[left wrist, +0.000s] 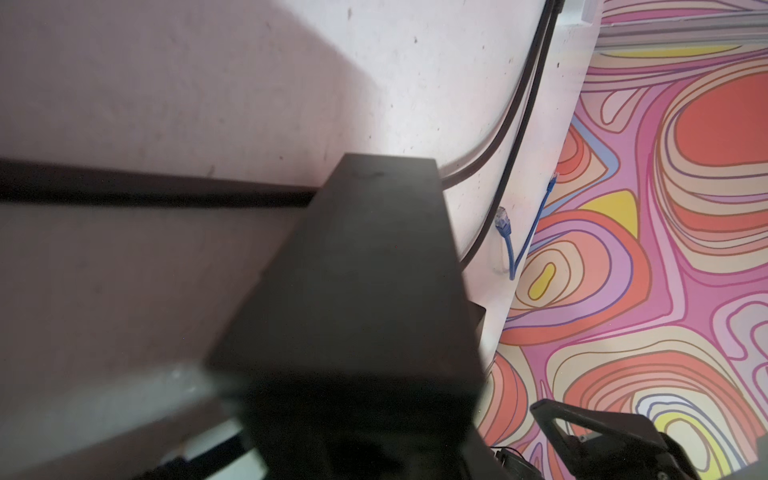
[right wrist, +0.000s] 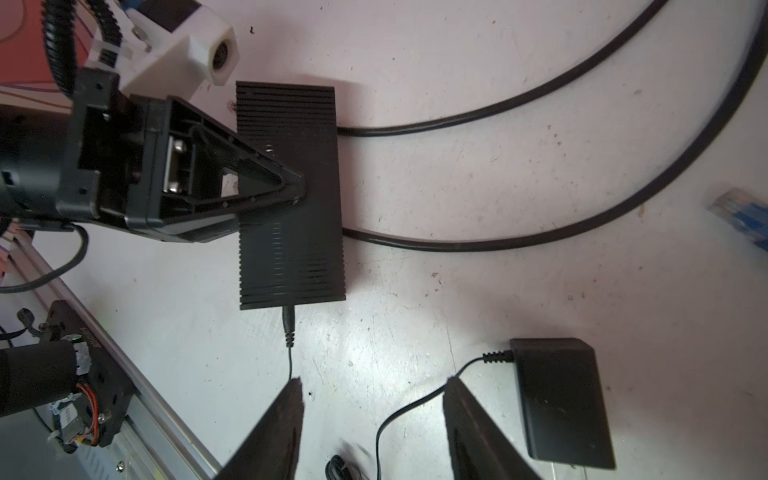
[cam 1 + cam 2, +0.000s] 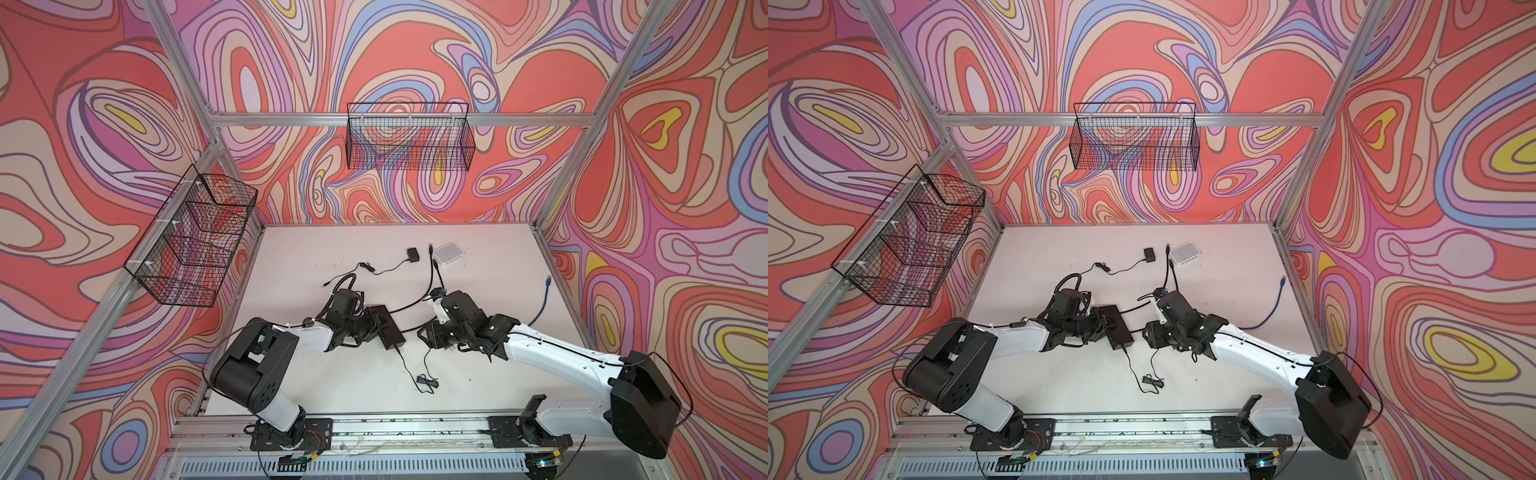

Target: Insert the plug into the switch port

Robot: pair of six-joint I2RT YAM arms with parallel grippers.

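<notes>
Plug seemingly seated in ribbed switch; right gripper spread nearby.

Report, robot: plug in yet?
Left end effector holding black ribbed switch box; right end effector open, empty. Thin black barrel plug seated in its end. Nothing blocking.

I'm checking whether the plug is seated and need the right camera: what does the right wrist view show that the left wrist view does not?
Only right wrist: the small plug at the end of the black box, seemingly inserted, and the adapter with its thin cord. Only left wrist: the blue cable along its length. Both: the black box, two thick black cables, a blue plug and the right fingers, which stand apart with nothing gripped.
</notes>
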